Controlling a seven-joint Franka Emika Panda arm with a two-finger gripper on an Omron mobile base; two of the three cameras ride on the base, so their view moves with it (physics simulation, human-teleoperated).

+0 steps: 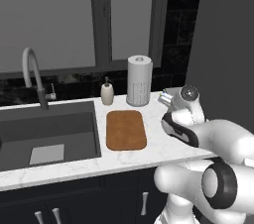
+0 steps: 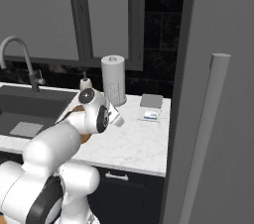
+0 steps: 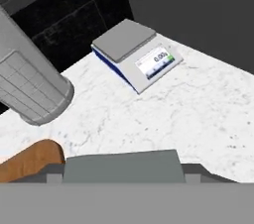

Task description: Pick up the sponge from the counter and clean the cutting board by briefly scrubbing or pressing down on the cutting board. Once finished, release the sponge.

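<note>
Inside sink basin (image 1: 74, 126), grey flat rectangle (image 1: 46, 154)

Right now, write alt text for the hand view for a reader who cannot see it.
A kitchen scale with a grey platform and lit display sits on a white marble counter near a dark wall. A paper towel roll stands at left, and a corner of a wooden cutting board shows at lower left.

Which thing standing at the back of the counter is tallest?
The paper towel roll: a white upright cylinder, well taller than the small soap bottle and the flat scale.
</note>
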